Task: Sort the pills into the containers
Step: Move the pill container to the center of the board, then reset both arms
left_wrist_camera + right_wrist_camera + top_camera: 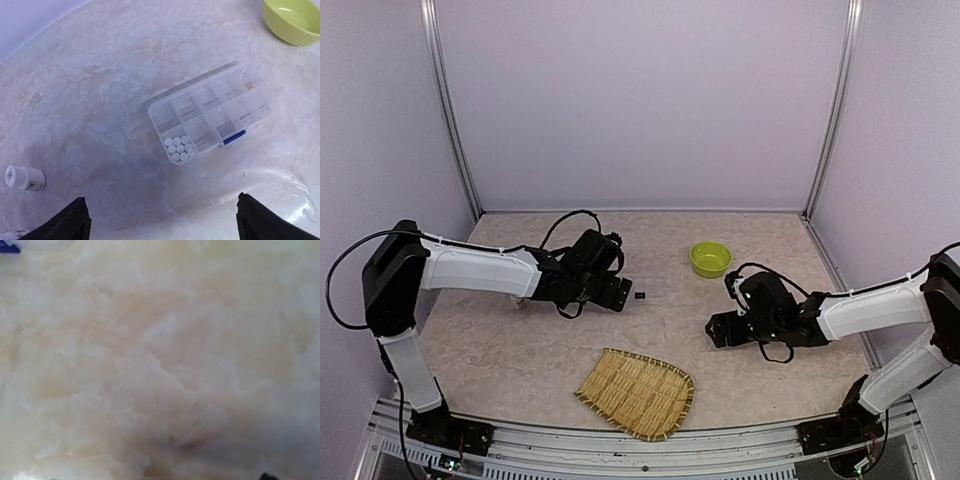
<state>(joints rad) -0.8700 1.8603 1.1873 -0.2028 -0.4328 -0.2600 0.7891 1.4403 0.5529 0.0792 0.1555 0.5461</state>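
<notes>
The clear organiser box, the containers (210, 112), lies flat on the table with a blue latch (234, 137). One corner compartment holds several white round pills (179, 148), and a single tan pill (253, 85) sits in a far compartment. In the top view the containers (642, 296) show only faintly, by a small dark mark. My left gripper (162, 225) hovers at the left end of the box, open and empty. My right gripper (718, 328) sits low over bare table to the right. Its wrist view is blurred, with one dark fingertip (267, 476) at the bottom edge.
A lime-green bowl (710, 259) stands at the back right, also seen in the left wrist view as the bowl (292, 20). A woven bamboo tray (635, 393) lies near the front edge. A small white bottle (25, 178) lies on its side left of my left gripper.
</notes>
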